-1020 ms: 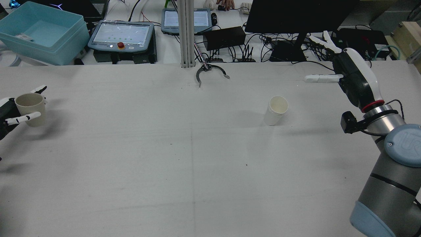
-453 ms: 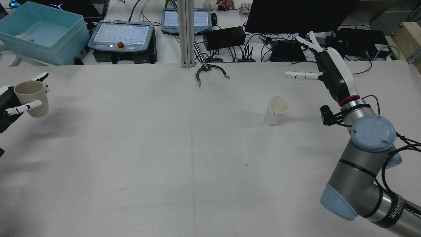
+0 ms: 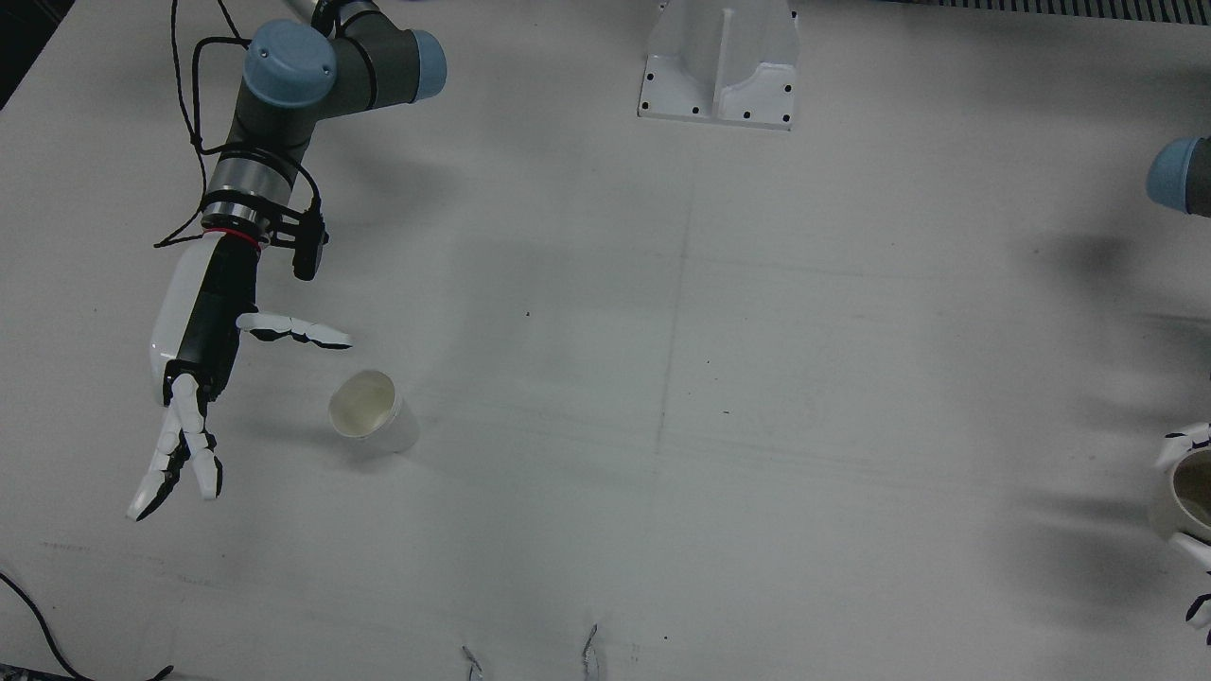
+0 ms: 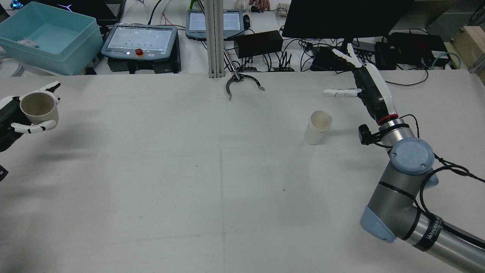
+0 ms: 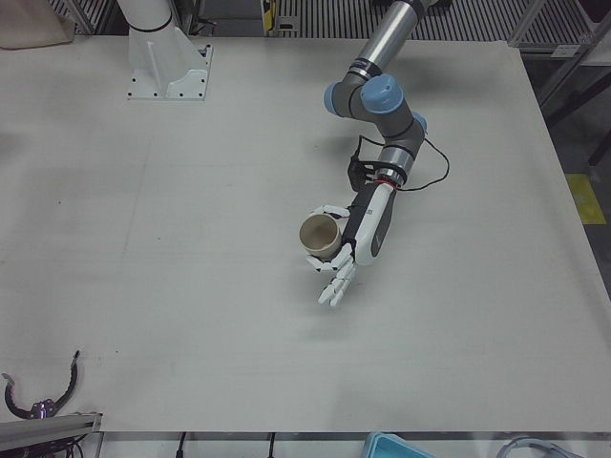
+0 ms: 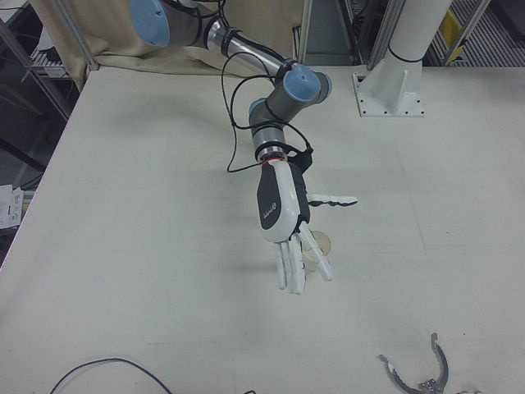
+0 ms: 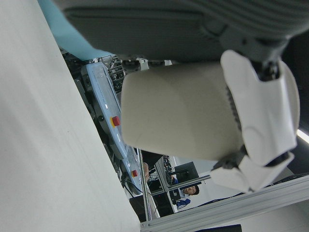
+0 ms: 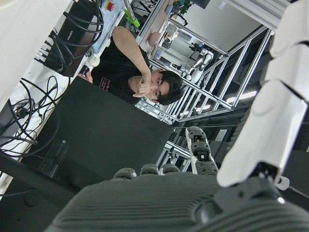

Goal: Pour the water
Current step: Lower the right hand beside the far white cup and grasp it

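Observation:
My left hand (image 4: pixel 13 119) is shut on a beige cup (image 4: pixel 38 109), held upright above the table at the far left of the rear view. The cup also shows in the left-front view (image 5: pixel 321 235), in the left hand view (image 7: pixel 178 111) and at the right edge of the front view (image 3: pixel 1190 492). A white paper cup (image 4: pixel 319 127) stands upright on the table right of centre; it also shows in the front view (image 3: pixel 371 410). My right hand (image 4: pixel 365 87) is open with its fingers spread. It hovers just right of and beyond that cup, apart from it (image 3: pixel 203 369).
A metal claw-shaped part (image 4: pixel 242 83) lies at the table's far edge by a post. Behind the table stand a blue bin (image 4: pixel 49 38), teach pendants (image 4: pixel 140 41), a black monitor (image 4: pixel 341 17) and cables. A white pedestal (image 3: pixel 719 61) is near the robot's side.
My right arm swung in and the open hand moved left, closer to the white cup. My left hand raised the beige cup a little and shifted it slightly away.

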Robot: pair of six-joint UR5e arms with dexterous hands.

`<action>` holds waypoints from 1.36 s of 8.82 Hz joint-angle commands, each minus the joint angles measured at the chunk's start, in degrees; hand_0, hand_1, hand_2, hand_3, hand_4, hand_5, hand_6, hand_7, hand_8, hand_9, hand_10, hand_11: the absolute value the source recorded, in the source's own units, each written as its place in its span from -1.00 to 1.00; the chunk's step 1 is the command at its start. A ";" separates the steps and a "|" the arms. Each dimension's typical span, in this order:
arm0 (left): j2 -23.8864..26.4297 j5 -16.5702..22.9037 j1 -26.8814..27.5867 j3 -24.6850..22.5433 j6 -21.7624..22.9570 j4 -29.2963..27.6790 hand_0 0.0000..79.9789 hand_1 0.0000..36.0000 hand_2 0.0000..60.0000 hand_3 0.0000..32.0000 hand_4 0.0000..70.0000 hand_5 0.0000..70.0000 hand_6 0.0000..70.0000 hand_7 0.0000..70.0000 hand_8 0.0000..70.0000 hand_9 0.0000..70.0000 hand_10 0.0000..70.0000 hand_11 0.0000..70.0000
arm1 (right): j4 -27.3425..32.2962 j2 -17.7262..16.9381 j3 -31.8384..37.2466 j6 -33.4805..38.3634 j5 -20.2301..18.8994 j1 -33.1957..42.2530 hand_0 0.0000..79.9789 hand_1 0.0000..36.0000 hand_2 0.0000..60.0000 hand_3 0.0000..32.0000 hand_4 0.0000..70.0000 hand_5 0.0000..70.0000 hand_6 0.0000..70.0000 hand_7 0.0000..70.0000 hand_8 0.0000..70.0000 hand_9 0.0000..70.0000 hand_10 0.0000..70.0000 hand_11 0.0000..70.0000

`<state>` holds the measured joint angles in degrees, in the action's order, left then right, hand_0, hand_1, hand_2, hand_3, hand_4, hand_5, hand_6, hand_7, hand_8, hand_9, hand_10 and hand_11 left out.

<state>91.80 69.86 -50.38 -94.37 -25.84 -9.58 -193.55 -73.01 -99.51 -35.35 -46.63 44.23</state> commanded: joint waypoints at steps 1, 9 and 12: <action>0.22 0.01 0.02 -0.73 0.00 1.32 0.11 1.00 1.00 -1.00 -0.33 0.75 -0.83 -0.64 -0.93 -0.83 -0.81 -0.64 | 1.07 -3.17 1.07 8.07 0.14 -1.77 0.14 -0.38 -0.84 -1.00 -0.90 -0.96 -1.00 -1.00 -0.98 -1.00 -1.00 -1.00; -0.22 -0.07 -0.68 -0.99 0.09 1.49 0.01 1.00 1.00 -1.00 -0.33 0.70 -0.84 -0.66 -0.95 -0.85 -0.82 -0.67 | 10.39 -3.54 9.86 8.72 9.36 -10.99 0.12 -0.42 -0.84 -1.00 -0.95 -0.97 -1.00 -1.00 -0.98 -1.00 -1.00 -1.00; -0.39 -0.08 -0.59 -0.91 0.09 1.41 0.01 1.00 1.00 -1.00 -0.33 0.71 -0.84 -0.66 -0.94 -0.85 -0.82 -0.66 | 10.56 -3.80 10.30 9.07 11.73 -11.53 0.09 -0.47 -0.84 -1.00 -0.97 -0.98 -1.00 -1.00 -0.98 -1.00 -1.00 -1.00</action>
<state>91.59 69.79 -50.99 -95.31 -25.75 -8.12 -183.21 -76.71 -89.59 -26.60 -36.89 33.14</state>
